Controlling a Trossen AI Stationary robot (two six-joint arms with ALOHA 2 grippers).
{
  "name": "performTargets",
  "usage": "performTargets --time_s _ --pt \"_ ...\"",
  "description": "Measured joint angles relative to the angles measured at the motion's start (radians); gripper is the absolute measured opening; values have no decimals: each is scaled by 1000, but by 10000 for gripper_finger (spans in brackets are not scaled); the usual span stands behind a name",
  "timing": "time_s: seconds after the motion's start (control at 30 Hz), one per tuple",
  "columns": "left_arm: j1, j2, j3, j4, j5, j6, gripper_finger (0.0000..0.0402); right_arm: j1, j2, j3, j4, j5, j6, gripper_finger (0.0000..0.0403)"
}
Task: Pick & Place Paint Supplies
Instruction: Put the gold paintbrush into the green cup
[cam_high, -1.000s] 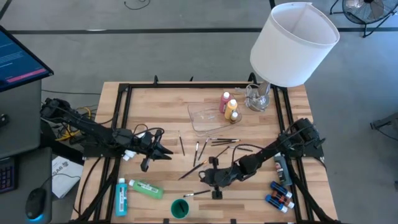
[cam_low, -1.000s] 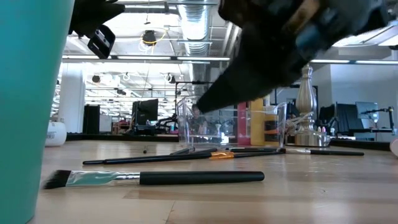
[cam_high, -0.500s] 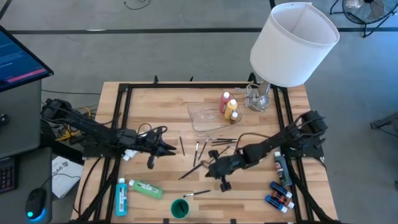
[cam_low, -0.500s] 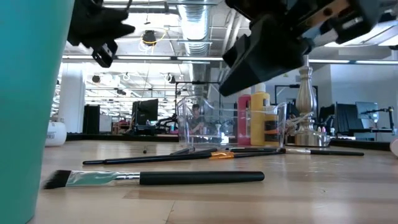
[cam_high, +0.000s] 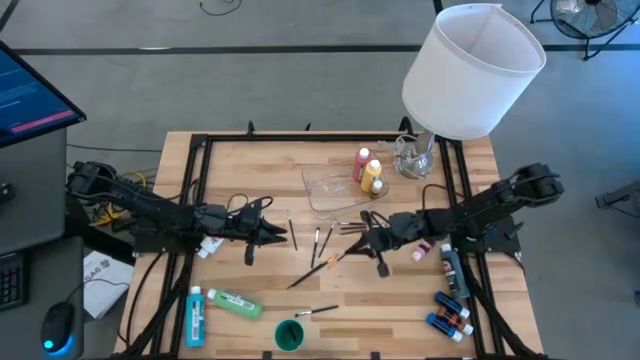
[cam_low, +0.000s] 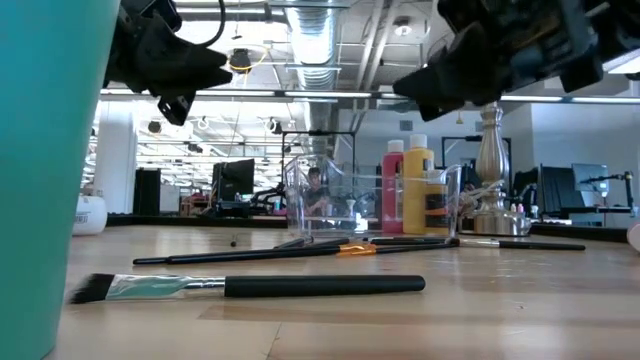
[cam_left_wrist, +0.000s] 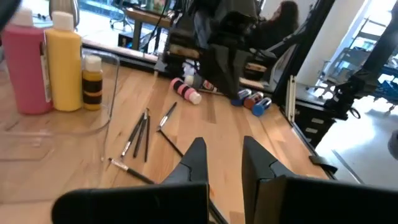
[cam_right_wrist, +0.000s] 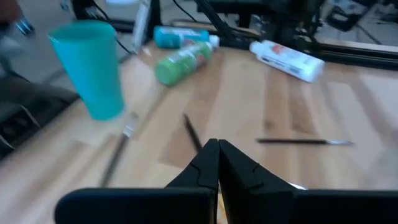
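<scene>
Several thin dark-handled brushes (cam_high: 334, 235) lie flat mid-table, the longest one (cam_high: 318, 270) with an orange band. Another brush (cam_high: 316, 311) lies by a teal cup (cam_high: 289, 334). Pink (cam_high: 361, 164) and yellow (cam_high: 373, 178) bottles stand at the clear tray (cam_high: 330, 190). A green bottle (cam_high: 234, 303) and a blue one (cam_high: 195, 316) lie near left. My left gripper (cam_high: 288, 237) hovers left of the brushes, its fingers (cam_left_wrist: 196, 157) a little apart with nothing between them. My right gripper (cam_high: 360, 242) is shut and empty above the brushes' right ends.
The big white lampshade (cam_high: 472, 70) overhangs the far right corner. Small bottles (cam_high: 448, 316), a grey tube (cam_high: 455, 272) and a pink bottle (cam_high: 421, 251) lie at the right edge. A black frame (cam_high: 195, 190) borders the table. Bare wood lies near the front edge.
My right gripper, shut throughout, has pulled back from beside the brush by the cup. It has gone up and toward the table's far right, and is now over the brush cluster. My left gripper has crept toward the table's middle. No brush or bottle has moved.
</scene>
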Motion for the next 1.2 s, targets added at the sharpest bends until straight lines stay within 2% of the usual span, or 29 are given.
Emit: performTargets --time_s 0.2,0.37,0.47,0.53,0.63,0.73,0.87,1.03,1.2 --pt "37 -6 0 39 -8 119 1 -82 -21 1 -35 0 -57 0" --pt "79 -6 0 115 -8 140 1 -142 -20 2 -38 3 -53 0" --pt "106 -6 0 171 -8 176 1 -160 2 1 -47 0 77 0" --pt "127 -6 0 205 -8 177 1 -161 21 1 -44 -9 104 0" --pt "140 -6 0 257 -9 159 1 -153 51 17 -74 -130 67 0" --pt "133 -4 0 251 -8 125 1 -154 55 66 -208 -266 15 1" --pt "120 16 0 254 -7 107 1 -135 56 119 -371 -279 -59 27" --pt "151 20 0 268 -7 127 1 -106 54 136 -378 -289 -141 78" --pt "176 27 0 267 -7 126 1 -100 54 136 -366 -289 -161 102"
